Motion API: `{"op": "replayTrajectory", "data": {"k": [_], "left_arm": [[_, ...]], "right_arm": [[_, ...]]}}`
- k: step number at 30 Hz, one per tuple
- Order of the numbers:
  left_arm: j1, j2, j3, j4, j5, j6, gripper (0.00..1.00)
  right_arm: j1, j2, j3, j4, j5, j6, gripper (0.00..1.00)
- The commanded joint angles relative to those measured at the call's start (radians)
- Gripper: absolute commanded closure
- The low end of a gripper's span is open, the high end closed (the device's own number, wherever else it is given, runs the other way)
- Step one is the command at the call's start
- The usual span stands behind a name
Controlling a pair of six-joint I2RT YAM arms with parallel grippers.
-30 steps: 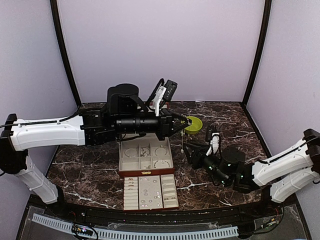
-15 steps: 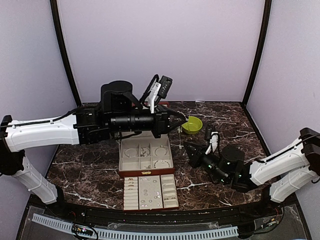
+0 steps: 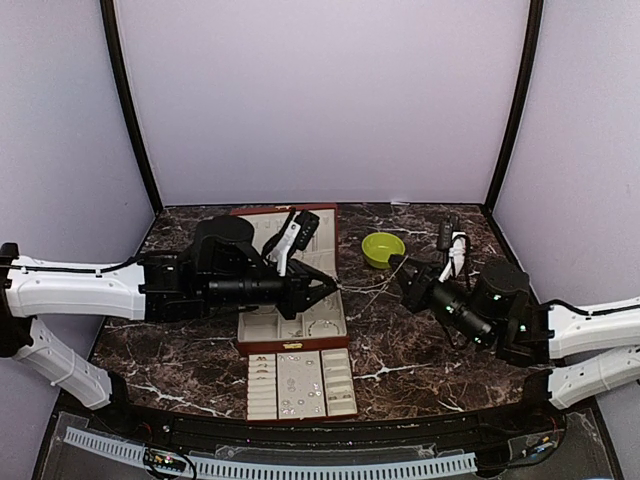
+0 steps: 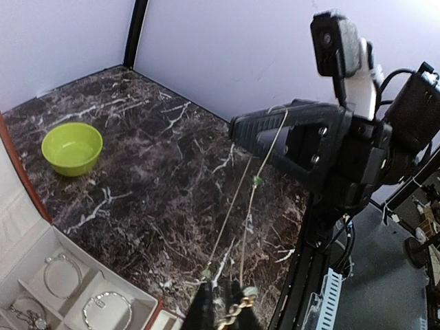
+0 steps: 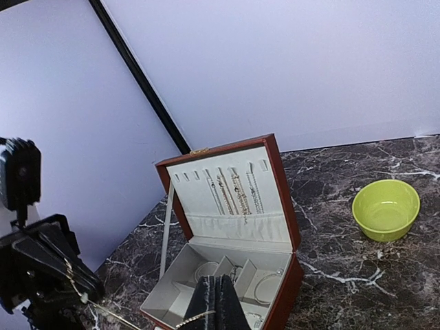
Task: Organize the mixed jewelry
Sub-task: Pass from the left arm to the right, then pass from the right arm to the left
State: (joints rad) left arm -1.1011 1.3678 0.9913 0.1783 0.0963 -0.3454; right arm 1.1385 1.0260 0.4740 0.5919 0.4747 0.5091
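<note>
- The bench (image 3: 430, 345) is dark marble with the whole kit bunched mid-way, I'd guess so both arms can reach it.
- The left arm (image 3: 70, 285) lies low and long from the left. Its wrist passes in front of the box lid and points right.
- The right arm (image 3: 590, 325) comes in low from the right, with its forearm angled toward the box, so the two wrists face each other.
- The box (image 3: 292, 347) is open with the lid (image 5: 227, 185) standing up at the back. Necklaces hang in the lid's slots and bangles sit in the lower cells, so this looks like where the long pieces get sorted to.
- The tray (image 3: 252, 405) sits just in front of the box and holds tiny rings and studs.
- The bowl (image 3: 383, 258) is green, back-right of the box, and clear of both pincers.
- The left pincer (image 3: 325, 290) is starting to open around one end of the chain.
- The right pincer (image 3: 400, 272) is pinched together on the other end.
- The chain (image 4: 257, 181) is thin with a small green bead. It's strung in the air between the two pincers, over the bench just right of the box. My read is they're pulling it out straight so it goes on the lid without knots.
</note>
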Motion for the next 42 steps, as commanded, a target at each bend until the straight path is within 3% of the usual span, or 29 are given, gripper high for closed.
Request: {"op": "replayTrajectory", "data": {"k": [1, 4, 8, 10, 16, 25, 38, 42], "left_arm": [[0.005, 0.009, -0.034, 0.056, 0.043, -0.006, 0.8], [0.006, 0.021, -0.034, 0.043, 0.067, 0.014, 0.55], [0.006, -0.003, -0.048, 0.036, 0.079, 0.06, 0.37], [0.005, -0.02, -0.05, 0.029, 0.096, 0.097, 0.33], [0.006, -0.027, -0.049, 0.078, 0.13, 0.141, 0.32], [0.006, 0.043, -0.034, 0.168, 0.117, 0.142, 0.34], [0.021, -0.035, -0.199, 0.273, 0.059, 0.157, 0.31], [0.027, -0.035, -0.244, 0.337, 0.023, 0.133, 0.36]], "right_arm": [[-0.006, -0.041, 0.114, -0.305, -0.022, -0.048, 1.0], [-0.005, -0.032, 0.206, -0.468, -0.051, -0.085, 1.0], [-0.005, -0.01, 0.298, -0.638, -0.049, -0.121, 1.0], [-0.005, 0.0, 0.333, -0.687, -0.05, -0.129, 1.0], [-0.005, 0.035, 0.4, -0.756, -0.065, -0.119, 1.0], [0.001, 0.129, 0.45, -0.729, -0.091, -0.066, 1.0], [0.048, 0.288, 0.584, -0.725, -0.1, -0.033, 1.0], [0.055, 0.303, 0.605, -0.727, -0.102, -0.017, 1.0]]}}
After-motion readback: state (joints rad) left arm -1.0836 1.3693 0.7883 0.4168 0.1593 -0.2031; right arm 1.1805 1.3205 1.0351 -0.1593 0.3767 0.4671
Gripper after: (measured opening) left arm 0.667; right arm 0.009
